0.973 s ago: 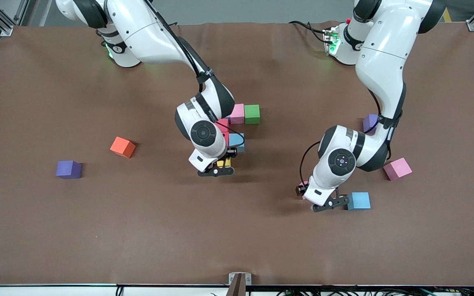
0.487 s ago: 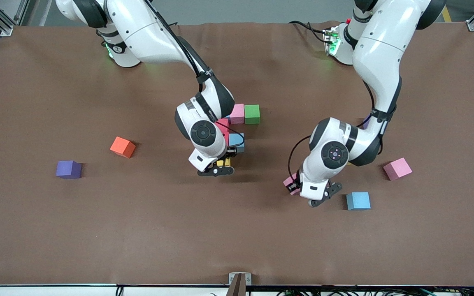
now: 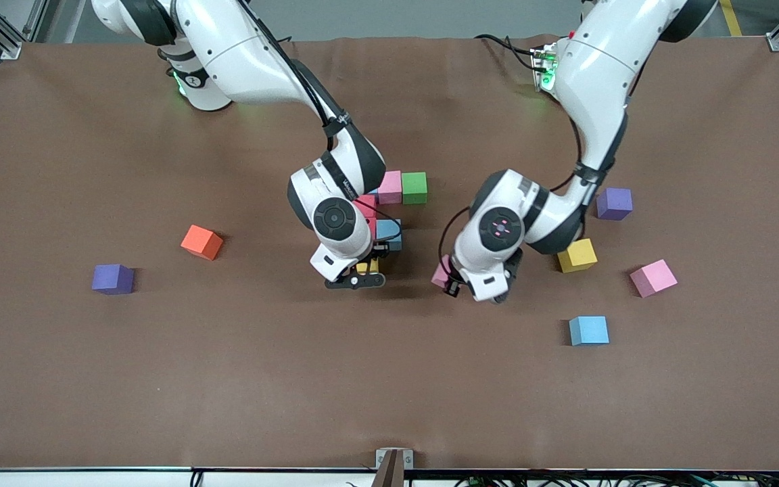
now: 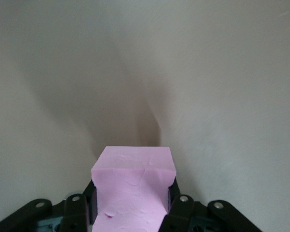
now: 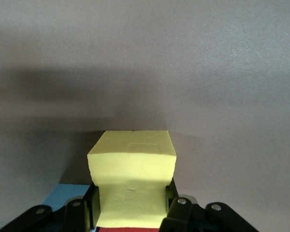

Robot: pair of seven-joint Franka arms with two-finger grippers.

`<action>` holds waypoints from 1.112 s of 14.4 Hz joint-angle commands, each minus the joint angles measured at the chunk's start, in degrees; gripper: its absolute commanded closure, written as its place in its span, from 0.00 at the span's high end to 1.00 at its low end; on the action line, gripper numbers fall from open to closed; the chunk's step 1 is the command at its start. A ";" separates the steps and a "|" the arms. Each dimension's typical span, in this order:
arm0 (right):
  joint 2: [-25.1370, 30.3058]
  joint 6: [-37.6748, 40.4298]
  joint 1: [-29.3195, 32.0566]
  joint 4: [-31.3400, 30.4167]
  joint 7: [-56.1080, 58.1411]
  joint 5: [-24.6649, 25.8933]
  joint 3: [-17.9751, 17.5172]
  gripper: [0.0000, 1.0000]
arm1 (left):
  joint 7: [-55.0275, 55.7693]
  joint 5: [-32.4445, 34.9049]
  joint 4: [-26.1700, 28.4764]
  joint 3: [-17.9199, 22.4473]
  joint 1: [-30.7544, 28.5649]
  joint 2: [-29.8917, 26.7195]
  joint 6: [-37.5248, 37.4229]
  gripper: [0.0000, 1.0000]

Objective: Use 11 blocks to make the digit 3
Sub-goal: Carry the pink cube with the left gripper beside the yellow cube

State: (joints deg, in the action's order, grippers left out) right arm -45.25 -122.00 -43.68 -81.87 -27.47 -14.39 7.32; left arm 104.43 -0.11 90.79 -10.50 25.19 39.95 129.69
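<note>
The left pincer (image 3: pixel 449 279) is clamped on a small pink foam cube (image 4: pixel 133 186); the left wrist view shows the cube pinched between the two black fingers (image 4: pixel 176 205), and the front view shows it carried over bare brown surface (image 3: pixel 389 379) between the partial figure and the loose cubes at the left arm's end.

The right pincer (image 3: pixel 362 272) is closed on a small yellow foam cube (image 5: pixel 132 176), confirmed in the right wrist view, where light blue and red show at the cube's base. It sits at the front edge of the partial digit. Whether the yellow cube rests on the surface cannot be told.

The partial digit 3 lies mid-surface, largely hidden by the right arm. Visible parts: a green foam cube (image 3: pixel 414 187) touching a second pink foam cube (image 3: pixel 389 187) in the row farthest from the front camera, a red foam cube (image 3: pixel 366 205) just nearer, and a light blue foam cube (image 3: pixel 389 231) nearer again.

Loose cubes toward the left arm's end: a second yellow foam cube (image 3: pixel 577 256), a third pink foam cube (image 3: pixel 653 277), a second light blue foam cube (image 3: pixel 589 330) nearest the camera, and a purple foam cube (image 3: pixel 614 203).

Toward the right arm's end: an orange foam cube (image 3: pixel 201 241) and a second purple foam cube (image 3: pixel 113 279), well apart from the figure.
</note>
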 commanded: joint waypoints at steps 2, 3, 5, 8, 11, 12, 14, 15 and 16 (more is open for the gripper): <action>1.83 0.19 -0.88 -4.00 -0.40 -0.64 0.15 0.48 | 21.02 2.56 2.19 0.57 4.59 -1.72 0.30 0.25; 1.83 0.19 -0.97 -4.00 -0.48 -0.55 0.15 0.48 | 26.99 5.01 2.80 0.48 5.73 -1.72 0.39 0.25; 1.83 0.19 -1.14 -4.00 -0.48 -0.64 0.15 0.48 | 37.02 9.23 4.03 0.39 7.32 -1.72 1.09 0.25; 1.83 0.54 -1.23 -4.00 -0.57 -0.64 0.15 0.48 | 42.07 10.66 5.18 0.30 8.29 -2.15 1.18 0.25; 1.83 0.63 -1.32 -4.00 -0.57 -0.64 0.15 0.48 | 42.87 10.66 7.28 0.21 8.65 -3.82 1.27 0.25; 1.83 0.63 -1.32 -4.00 -1.18 -0.64 -0.11 0.48 | 42.87 10.66 7.64 0.13 8.65 -4.35 1.27 0.25; 1.83 0.54 -1.32 -4.00 -1.63 -0.64 -0.20 0.48 | 42.96 10.66 8.69 -0.40 8.65 -4.97 2.32 0.25; 1.83 0.63 -1.32 -4.00 -1.63 -0.64 -0.20 0.48 | 42.96 10.66 9.74 -0.66 8.56 -5.49 3.54 0.25; 1.83 0.63 -1.32 -4.00 -1.54 -0.64 -0.20 0.48 | 43.22 10.66 10.80 -0.66 8.56 -5.85 4.86 0.25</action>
State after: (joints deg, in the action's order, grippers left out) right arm -45.08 -121.50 -44.08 -82.26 -27.92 -14.39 7.29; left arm 146.14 9.54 97.41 -10.87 33.75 36.88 131.81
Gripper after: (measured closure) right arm 0.454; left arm 0.449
